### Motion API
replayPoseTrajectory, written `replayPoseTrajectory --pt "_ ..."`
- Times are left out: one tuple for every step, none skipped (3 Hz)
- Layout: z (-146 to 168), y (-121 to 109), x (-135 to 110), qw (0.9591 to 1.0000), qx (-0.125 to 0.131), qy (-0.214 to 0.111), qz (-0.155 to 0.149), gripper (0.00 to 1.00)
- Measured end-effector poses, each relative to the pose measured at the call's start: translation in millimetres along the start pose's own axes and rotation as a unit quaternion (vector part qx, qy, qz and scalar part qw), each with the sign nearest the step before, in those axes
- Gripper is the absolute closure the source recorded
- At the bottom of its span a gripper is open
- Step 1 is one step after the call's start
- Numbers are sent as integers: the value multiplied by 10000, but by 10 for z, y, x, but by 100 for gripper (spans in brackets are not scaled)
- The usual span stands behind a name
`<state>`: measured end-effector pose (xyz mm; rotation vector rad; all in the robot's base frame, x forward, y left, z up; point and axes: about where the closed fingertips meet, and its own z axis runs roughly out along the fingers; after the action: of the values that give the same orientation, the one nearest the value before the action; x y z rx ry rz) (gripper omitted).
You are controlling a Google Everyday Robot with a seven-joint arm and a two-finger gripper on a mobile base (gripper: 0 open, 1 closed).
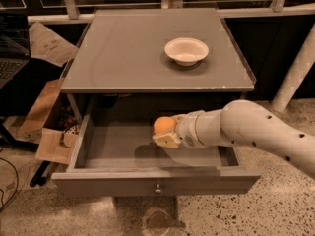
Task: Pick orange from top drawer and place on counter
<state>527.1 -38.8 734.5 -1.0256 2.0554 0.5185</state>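
The orange point(164, 124) is clasped between the fingers point(166, 141) of the gripper point(166, 133), which are closed on it as far as the fruit allows, and it is held clear of the floor of the open top drawer point(118, 146), where a shadow is cast just below the fingers. The counter point(128, 53) lies above and beyond the fingers, and a white bowl point(186, 50) is set on it, well apart from them.
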Motion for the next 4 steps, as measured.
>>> replayPoseTrajectory --pt "34 35 -254 9991 -283 51 -313 100" --pt "264 -122 -786 9965 -582 -43 -592 100" --pt "264 -121 -786 9965 -582 -43 -592 100" --pt "26 33 -1109 9968 -256 -122 -746 100"
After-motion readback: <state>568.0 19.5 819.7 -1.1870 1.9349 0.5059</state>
